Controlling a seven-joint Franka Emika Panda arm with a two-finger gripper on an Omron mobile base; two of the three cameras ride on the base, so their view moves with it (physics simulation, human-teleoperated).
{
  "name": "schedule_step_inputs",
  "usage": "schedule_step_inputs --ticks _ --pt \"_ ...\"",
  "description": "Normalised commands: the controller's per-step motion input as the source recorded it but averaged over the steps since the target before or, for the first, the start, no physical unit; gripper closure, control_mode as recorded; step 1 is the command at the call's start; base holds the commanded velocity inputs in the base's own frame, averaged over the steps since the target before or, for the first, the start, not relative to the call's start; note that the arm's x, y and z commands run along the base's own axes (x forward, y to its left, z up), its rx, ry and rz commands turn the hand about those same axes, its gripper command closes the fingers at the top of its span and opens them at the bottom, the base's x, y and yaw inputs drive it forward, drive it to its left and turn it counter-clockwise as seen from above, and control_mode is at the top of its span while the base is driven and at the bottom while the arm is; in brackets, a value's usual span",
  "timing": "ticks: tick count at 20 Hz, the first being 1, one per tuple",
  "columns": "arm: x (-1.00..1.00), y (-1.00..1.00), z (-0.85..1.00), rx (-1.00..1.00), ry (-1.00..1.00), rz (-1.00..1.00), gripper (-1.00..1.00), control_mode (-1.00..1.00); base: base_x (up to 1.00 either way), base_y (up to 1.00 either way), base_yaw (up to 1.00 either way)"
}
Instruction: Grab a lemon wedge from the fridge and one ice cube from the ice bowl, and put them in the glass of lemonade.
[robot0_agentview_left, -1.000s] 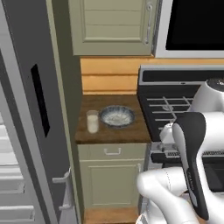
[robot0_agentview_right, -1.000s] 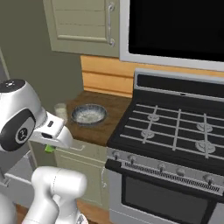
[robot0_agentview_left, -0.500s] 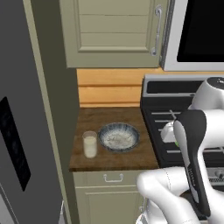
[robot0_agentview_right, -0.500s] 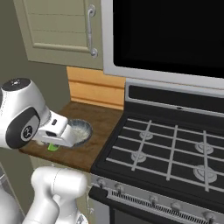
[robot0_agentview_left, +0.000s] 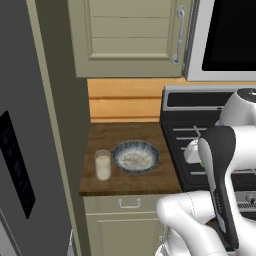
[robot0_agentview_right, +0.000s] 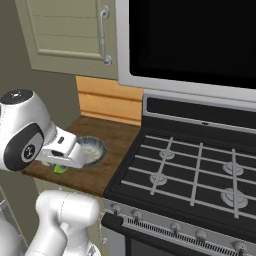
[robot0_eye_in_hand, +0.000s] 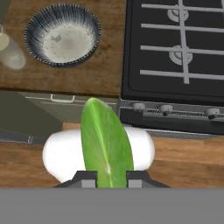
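My gripper (robot0_eye_in_hand: 109, 179) is shut on the bright green lemon wedge (robot0_eye_in_hand: 106, 144), which stands up between the two fingertips. In the right base view the lemon wedge (robot0_agentview_right: 61, 169) pokes out below the hand, in front of the counter's near edge. The ice bowl (robot0_eye_in_hand: 62, 35) sits on the wooden counter with its whitish inside showing, and the glass of lemonade (robot0_eye_in_hand: 8, 49) stands just left of it. From the left base camera the glass of lemonade (robot0_agentview_left: 103, 165) and ice bowl (robot0_agentview_left: 135, 156) are side by side, with the grey fridge (robot0_agentview_left: 30, 125) at the left.
A black gas stove (robot0_agentview_right: 195, 170) adjoins the counter on the right, its knobs along the front. Beige wall cabinets (robot0_agentview_left: 130, 35) hang above the counter, and a microwave (robot0_agentview_right: 190, 40) above the stove. A drawer with a handle (robot0_agentview_left: 129, 203) lies under the counter.
The whole picture has shifted: the base has driven, so the counter, bowl and glass now look closer and the fridge sits further left. The wedge stays in the gripper.
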Motion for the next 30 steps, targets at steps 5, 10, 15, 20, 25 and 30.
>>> schedule_step_inputs --ticks 5,10,15,20,25,30 --pt "0.11 0.31 0.00 0.00 0.00 0.17 1.00 -1.00 0.00 0.00 0.00" --pt "0.62 0.77 -0.05 0.00 0.00 0.55 1.00 -1.00 0.00 0.00 0.00" --pt "0.95 0.60 -0.07 0.00 0.00 0.23 1.00 -1.00 0.00 0.00 0.00" --pt "1.00 0.62 -0.41 0.00 0.00 0.12 1.00 -1.00 0.00 0.00 0.00" --pt "0.93 0.44 -0.44 0.00 0.00 0.11 1.00 -1.00 0.00 0.00 0.00" --pt "0.31 0.29 -0.17 -0.04 0.00 0.07 1.00 -1.00 0.00 0.00 0.00"
